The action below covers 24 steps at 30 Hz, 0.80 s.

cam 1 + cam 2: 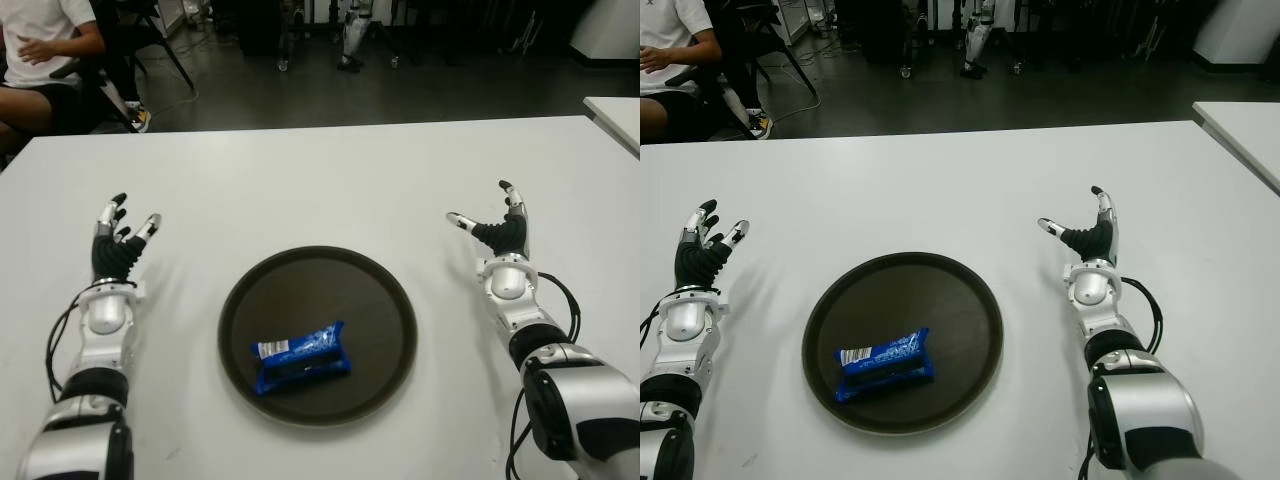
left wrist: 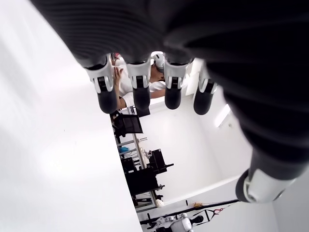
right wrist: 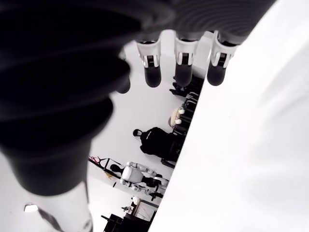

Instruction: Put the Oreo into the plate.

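Blue Oreo [image 1: 300, 358] pack lies inside the dark plate [image 1: 385, 300] at lower centre; left hand [image 1: 118, 242] and right hand [image 1: 497, 232] flank it over the white worktop [image 1: 300, 190], fingers spread, empty

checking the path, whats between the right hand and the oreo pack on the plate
Only bare white table and the plate rim separate the open right hand from the Oreo pack, seen in both eye views. The left hand shows left of the plate.

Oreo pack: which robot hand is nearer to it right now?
Left. The Oreo pack lies in the plate's near-left part; the left robot hand, open, shows beyond it to the left. The right robot hand, open, is farther off across the plate.
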### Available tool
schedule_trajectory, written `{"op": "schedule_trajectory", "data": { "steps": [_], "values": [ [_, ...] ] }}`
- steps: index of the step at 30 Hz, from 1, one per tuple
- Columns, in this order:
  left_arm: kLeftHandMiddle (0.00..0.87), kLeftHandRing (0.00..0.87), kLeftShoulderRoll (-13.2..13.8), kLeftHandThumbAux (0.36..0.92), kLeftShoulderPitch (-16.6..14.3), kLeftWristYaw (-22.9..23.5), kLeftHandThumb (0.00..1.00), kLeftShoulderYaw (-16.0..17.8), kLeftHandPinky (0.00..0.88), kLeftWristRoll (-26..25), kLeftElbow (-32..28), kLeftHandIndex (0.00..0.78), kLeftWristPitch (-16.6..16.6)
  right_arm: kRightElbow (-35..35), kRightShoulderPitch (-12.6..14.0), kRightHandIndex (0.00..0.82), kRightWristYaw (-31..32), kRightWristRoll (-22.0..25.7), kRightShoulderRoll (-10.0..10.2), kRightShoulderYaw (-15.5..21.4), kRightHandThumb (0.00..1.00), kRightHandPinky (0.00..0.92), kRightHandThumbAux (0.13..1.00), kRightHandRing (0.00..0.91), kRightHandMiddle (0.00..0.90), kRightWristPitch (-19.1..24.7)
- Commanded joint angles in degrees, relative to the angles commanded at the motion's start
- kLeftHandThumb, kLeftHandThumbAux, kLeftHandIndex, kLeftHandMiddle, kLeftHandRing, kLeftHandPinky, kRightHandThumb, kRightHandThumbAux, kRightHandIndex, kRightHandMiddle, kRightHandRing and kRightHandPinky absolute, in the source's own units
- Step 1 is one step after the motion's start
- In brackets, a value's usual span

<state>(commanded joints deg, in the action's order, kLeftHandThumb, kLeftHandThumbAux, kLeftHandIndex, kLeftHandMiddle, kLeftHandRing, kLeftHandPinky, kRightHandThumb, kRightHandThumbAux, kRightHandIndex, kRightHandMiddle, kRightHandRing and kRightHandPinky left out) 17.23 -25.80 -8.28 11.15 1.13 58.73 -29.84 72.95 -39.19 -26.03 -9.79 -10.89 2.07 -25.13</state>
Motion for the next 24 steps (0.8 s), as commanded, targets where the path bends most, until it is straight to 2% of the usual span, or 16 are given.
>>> {"op": "schedule_trajectory", "data": {
  "steps": [10,24],
  "values": [
    [0.000,0.000,-0.1,0.601,0.1,-0.1,0.000,-0.1,0.006,0.0,0.0,0.000,-0.1,0.0,0.1,0.018,-0.6,-0.6,-0.1,-0.1,0.000,0.037,0.820,0.030,0.030,-0.3],
    [0.000,0.000,-0.1,0.601,-0.1,-0.2,0.000,-0.2,0.006,0.0,0.1,0.000,0.0,0.1,0.0,0.018,-0.5,-1.6,-0.4,-0.6,0.000,0.058,0.800,0.042,0.032,-0.1]
  ]
}}
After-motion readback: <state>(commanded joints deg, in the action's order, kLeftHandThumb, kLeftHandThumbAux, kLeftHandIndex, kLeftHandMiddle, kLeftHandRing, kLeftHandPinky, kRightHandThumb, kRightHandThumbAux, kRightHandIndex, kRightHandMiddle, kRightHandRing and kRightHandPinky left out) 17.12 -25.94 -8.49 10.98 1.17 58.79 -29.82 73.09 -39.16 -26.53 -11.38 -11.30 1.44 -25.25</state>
